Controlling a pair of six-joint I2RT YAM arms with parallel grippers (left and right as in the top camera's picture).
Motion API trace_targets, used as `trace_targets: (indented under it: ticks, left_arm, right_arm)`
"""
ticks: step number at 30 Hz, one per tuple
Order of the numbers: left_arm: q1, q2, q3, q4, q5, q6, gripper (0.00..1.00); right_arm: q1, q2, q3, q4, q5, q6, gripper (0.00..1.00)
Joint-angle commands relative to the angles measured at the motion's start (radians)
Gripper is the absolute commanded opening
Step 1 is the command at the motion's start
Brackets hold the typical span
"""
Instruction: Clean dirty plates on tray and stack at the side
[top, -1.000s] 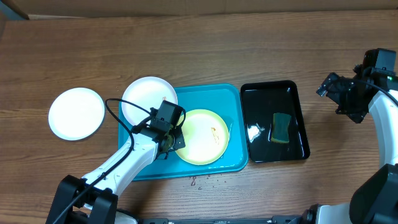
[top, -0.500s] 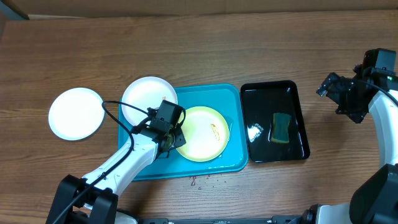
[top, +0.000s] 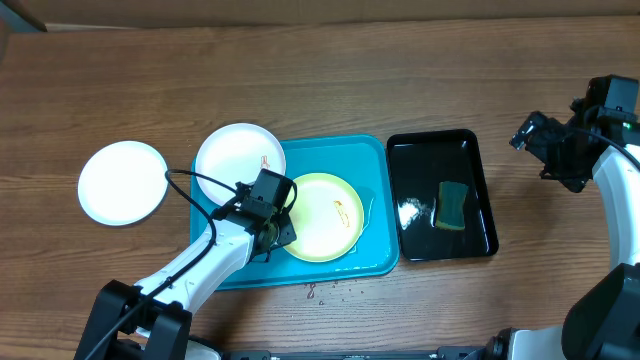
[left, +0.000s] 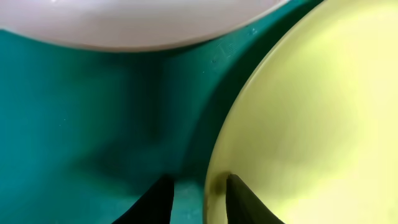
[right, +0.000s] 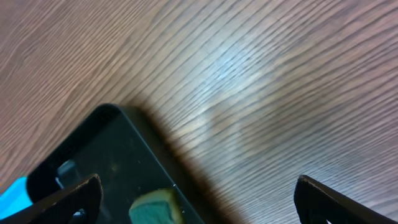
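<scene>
Yellow-green plate lies flat in the middle of the tray, with a thin reddish smear right of its centre, so it is not clean. The left hand is at its left rim. In the left wrist view the two fingers stand close together with the rim between them, one on the tray side and one over the plate face. I read that as open around the rim, not yet pinching it.

Smeared white plate sits half on the tray's back-left corner and half on the table, with a red mark near its right edge. It lies just beside the yellow-green plate; the wrist view shows a strip of tray between them.

Third white plate is off the tray on the table to the left, apart from everything. It looks clean and is likely the start of the stack.

Progress, as a judgement: about one of three done. Two plates need wiping, and nothing is stacked yet.

The sponge lies in the black tray, just right of the blue one. The right hand is spread wide and empty, out over bare table beyond the black tray's far right corner.

Room:
- The yellow-green plate is close to the tray's front rim and has free tray floor behind it.
- Lifting it out to the left has to clear the raised rim and the smeared plate.
- The left arm's cable loops across that plate's edge.
- There is bare table between the two white plates and along the back.
</scene>
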Motion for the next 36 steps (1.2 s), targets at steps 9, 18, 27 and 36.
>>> trace_targets:
  ticks: [9,18,27,36]
  left_arm:
    - [0.003,0.013,-0.015,0.047,0.013,-0.006,0.33]
    - [0.003,0.013,-0.015,0.043,0.009,-0.003,0.31]
    - [0.003,0.013,-0.016,0.043,0.009,-0.004,0.31]
    - [0.003,0.013,-0.016,0.042,0.009,-0.003,0.30]
  right_arm:
    - [0.266,-0.016,-0.007,-0.188,0.045,-0.088,0.79]
    - [0.482,-0.012,-0.170,-0.117,0.248,0.002,0.84]
    - [0.489,-0.012,-0.386,0.136,0.216,0.002,0.86]
    - [0.489,-0.012,-0.517,0.330,0.176,0.002,0.72]
